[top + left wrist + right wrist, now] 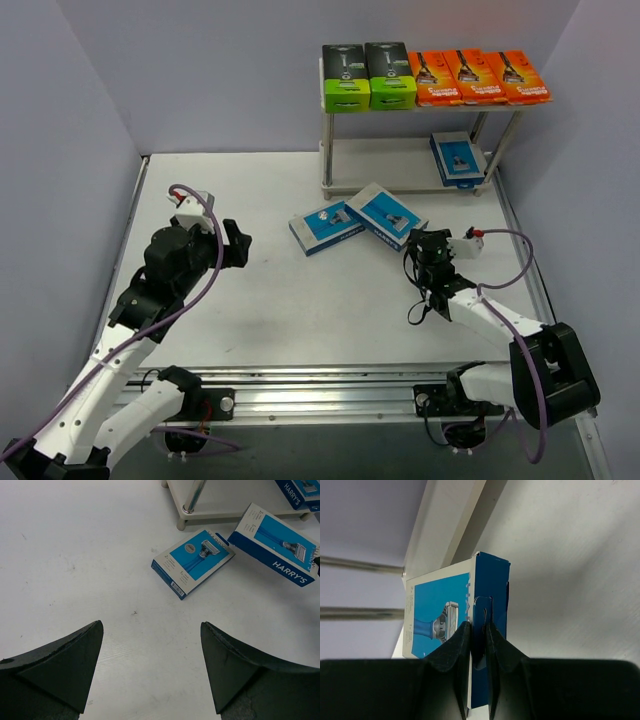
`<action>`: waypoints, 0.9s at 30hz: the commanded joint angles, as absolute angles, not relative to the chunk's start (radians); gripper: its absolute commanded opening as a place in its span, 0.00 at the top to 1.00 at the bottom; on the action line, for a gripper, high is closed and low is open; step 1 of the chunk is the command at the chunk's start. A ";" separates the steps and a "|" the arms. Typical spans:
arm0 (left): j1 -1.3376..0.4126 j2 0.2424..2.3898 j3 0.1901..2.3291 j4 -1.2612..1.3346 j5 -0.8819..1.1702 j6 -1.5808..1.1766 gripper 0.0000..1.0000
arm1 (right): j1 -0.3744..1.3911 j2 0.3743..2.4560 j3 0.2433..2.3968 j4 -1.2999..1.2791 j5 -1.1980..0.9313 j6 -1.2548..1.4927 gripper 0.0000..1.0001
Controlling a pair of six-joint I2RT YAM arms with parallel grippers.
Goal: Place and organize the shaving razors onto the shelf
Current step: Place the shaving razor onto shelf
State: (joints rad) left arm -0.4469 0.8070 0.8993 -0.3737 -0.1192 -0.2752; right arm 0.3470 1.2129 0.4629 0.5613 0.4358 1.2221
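Note:
The shelf (400, 178) stands at the back right. Its top board carries two black-and-green razor packs (367, 76) and three orange packs (478, 77). One light blue pack (458, 158) lies on the lower board. Another blue pack (325, 225) (194, 562) lies flat on the table in front of the shelf. My right gripper (421, 241) (478, 627) is shut on the end tab of a third blue pack (388, 214) (492, 585) (275, 545), which is tilted beside the flat one. My left gripper (238, 245) (152, 625) hovers open and empty left of the packs.
The shelf's thin metal posts (192, 497) (360, 564) and lower board edge (437, 520) are close to the held pack. White table (300, 310) spreads between the arms. Purple walls close in the left, back and right.

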 commanded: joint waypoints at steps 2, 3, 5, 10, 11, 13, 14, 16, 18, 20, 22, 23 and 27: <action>-0.463 0.805 0.917 -0.337 -0.107 -0.279 0.12 | 0.302 1.273 0.540 0.652 0.529 1.295 1.00; -0.463 0.805 0.916 -0.337 -0.106 -0.281 0.12 | 0.295 1.287 0.561 0.658 0.528 1.293 1.00; -0.469 0.811 0.916 -0.336 -0.107 -0.281 0.12 | 0.281 1.325 0.580 0.661 0.529 1.311 1.00; -0.471 0.828 0.916 -0.337 -0.104 -0.284 0.12 | 0.258 1.409 0.647 0.658 0.581 1.354 1.00; -0.472 0.830 0.916 -0.336 -0.104 -0.284 0.12 | 0.256 1.420 0.658 0.660 0.592 1.370 1.00; -0.474 0.836 0.916 -0.334 -0.101 -0.285 0.12 | 0.256 1.456 0.692 0.654 0.629 1.376 1.00; -0.474 0.839 0.916 -0.334 -0.101 -0.287 0.12 | 0.256 1.466 0.704 0.655 0.638 1.391 1.00; -0.482 0.848 0.917 -0.334 -0.101 -0.287 0.12 | 0.255 1.502 0.747 0.646 0.664 1.400 1.00; -0.494 0.854 0.920 -0.336 -0.106 -0.285 0.12 | 0.256 1.537 0.781 0.635 0.679 1.414 1.00; -0.502 0.864 0.922 -0.341 -0.110 -0.284 0.12 | 0.255 1.561 0.831 0.612 0.707 1.430 1.00; -0.517 0.871 0.925 -0.344 -0.117 -0.282 0.12 | 0.255 1.600 0.863 0.601 0.724 1.445 1.00; -0.525 0.871 0.925 -0.345 -0.120 -0.281 0.12 | 0.255 1.611 0.896 0.598 0.741 1.450 1.00; -0.563 0.879 0.931 -0.357 -0.143 -0.275 0.12 | 0.256 1.675 0.969 0.565 0.782 1.491 1.00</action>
